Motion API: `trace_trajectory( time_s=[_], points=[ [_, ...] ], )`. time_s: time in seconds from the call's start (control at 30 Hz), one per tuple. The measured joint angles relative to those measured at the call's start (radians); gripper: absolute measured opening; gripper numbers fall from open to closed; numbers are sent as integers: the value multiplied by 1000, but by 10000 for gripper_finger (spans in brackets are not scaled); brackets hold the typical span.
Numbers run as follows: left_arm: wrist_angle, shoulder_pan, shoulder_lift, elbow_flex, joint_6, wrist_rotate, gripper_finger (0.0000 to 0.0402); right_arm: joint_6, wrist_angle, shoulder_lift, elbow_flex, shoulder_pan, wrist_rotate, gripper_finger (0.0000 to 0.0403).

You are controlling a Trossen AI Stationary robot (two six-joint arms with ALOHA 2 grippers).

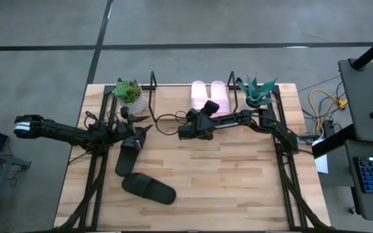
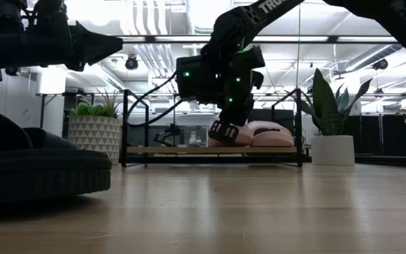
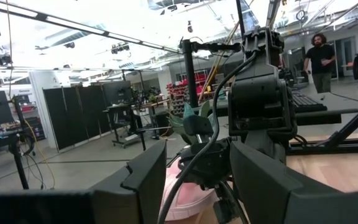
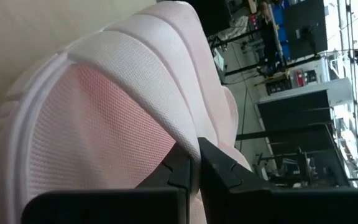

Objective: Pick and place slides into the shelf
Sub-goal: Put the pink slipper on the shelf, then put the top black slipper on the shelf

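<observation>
Two pale pink slides [image 1: 210,96] lie side by side on the black rod shelf [image 1: 153,82] at the table's far edge, also showing in the low view [image 2: 259,134]. My right gripper [image 4: 194,163] is at the near end of the left pink slide [image 4: 104,112], shut on it. Two black slides lie on the table's left half, one [image 1: 128,155] just below my left gripper [image 1: 142,131] and one [image 1: 149,188] nearer the front. My left gripper [image 3: 197,171] hangs open above the table and touches nothing. My right gripper pinches the left pink slide by the edge of its wide strap [image 4: 188,140], between the two fingers. It comes from the table's right side, slanting down toward the shelf. The slide's sole lies on the shelf [image 2: 217,149], as far as the low view shows.
A potted plant stands at each end of the shelf, one leafy [image 1: 128,92], one spiky [image 1: 258,94]. The shelf's left part beside the pink slides holds no sandal. A cable [image 1: 164,120] loops over the table's middle. A person [image 3: 321,59] walks in the room beyond.
</observation>
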Motion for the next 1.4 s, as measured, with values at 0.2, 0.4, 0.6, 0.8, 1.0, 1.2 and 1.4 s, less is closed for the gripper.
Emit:
trace_trajectory(
  time_s=[0.2,0.4,0.6,0.8,1.0,1.2,1.4],
  points=[
    [0,0,0,0,0,0,164,-2,-1,0,-1,0,-16,13],
    [0,0,2,0,0,0,164,3,0,-2,-1,0,-37,50],
    [0,0,12,0,0,-1,164,3,2,-7,-1,0,-68,108],
    [-1,0,13,0,0,-1,164,19,-2,-7,14,3,-95,158],
    [-2,0,13,0,0,-1,164,12,-11,-7,71,9,-151,171],
    [-8,0,13,0,0,-1,164,82,-127,-11,142,41,-142,162],
    [-8,0,13,0,0,0,164,183,-227,-85,208,132,28,137]
  ],
)
